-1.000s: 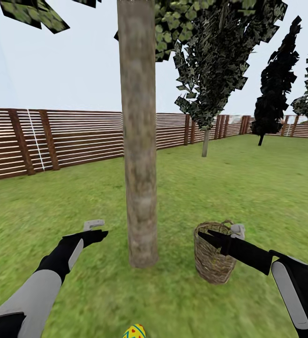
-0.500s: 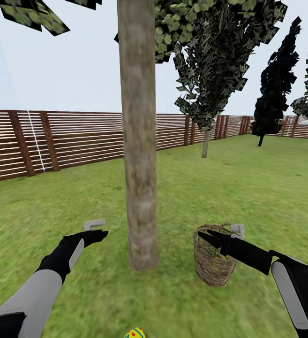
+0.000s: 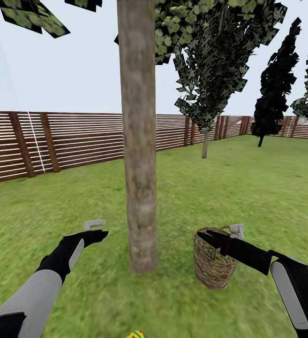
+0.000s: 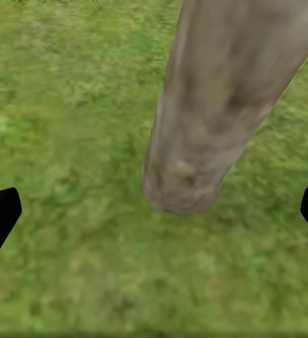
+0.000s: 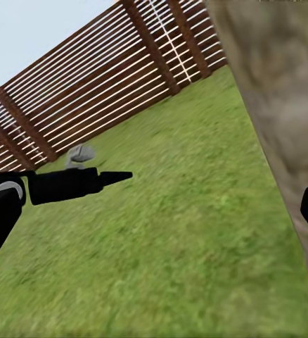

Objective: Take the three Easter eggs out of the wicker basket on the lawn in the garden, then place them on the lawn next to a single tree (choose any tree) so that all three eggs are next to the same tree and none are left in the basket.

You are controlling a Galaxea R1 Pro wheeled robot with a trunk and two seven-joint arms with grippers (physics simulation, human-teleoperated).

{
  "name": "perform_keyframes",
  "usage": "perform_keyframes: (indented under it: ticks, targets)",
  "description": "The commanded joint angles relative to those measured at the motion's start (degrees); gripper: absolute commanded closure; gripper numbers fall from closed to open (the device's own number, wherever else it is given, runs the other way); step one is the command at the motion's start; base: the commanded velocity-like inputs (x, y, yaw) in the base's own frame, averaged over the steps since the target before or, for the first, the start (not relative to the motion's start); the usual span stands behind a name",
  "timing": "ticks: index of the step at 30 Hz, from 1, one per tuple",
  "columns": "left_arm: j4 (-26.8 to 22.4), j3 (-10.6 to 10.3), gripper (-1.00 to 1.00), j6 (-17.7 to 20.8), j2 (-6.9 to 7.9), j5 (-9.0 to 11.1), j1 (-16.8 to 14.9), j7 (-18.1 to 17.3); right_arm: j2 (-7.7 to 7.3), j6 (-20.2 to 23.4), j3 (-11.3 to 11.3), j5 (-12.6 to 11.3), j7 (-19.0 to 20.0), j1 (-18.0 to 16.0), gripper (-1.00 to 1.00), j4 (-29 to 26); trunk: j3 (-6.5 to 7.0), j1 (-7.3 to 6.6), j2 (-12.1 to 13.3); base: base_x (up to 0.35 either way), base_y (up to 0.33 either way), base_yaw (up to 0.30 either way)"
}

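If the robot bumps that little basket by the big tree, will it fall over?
Probably it could tip. The wicker basket is taller than it is wide and narrows toward its base, and it already seems to lean a little on the lawn. Woven twigs likely make it light, so a push from the right gripper at its rim might topple it rather than slide it.

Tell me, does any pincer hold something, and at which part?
The right pincer is open and only shows in front of the wicker basket, holding nothing. The left pincer holds nothing.

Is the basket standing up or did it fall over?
Standing up, leaning a little. The wicker basket sits on the lawn with its opening facing up, beside the tree.
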Motion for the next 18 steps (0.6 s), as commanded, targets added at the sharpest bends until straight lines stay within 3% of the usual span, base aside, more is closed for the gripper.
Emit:
perform_keyframes:
  ticks: [1, 18]
  targets:
    - [-0.08, 0.23, -1.0, 0.39, -0.03, 0.19, -0.02, -0.25, -0.01, 0.32, -0.04, -0.14, 0.1, -0.04, -1.0, -0.01, 0.12, -0.23, 0.38, 0.0, 0.0, 0.0]
    - [-0.07, 0.2, -1.0, 0.39, -0.06, 0.11, -0.02, -0.08, 0.05, 0.41, 0.05, -0.15, 0.03, -0.04, -1.0, 0.05, 3.17, -3.96, 7.2, 0.0, 0.0, 0.0]
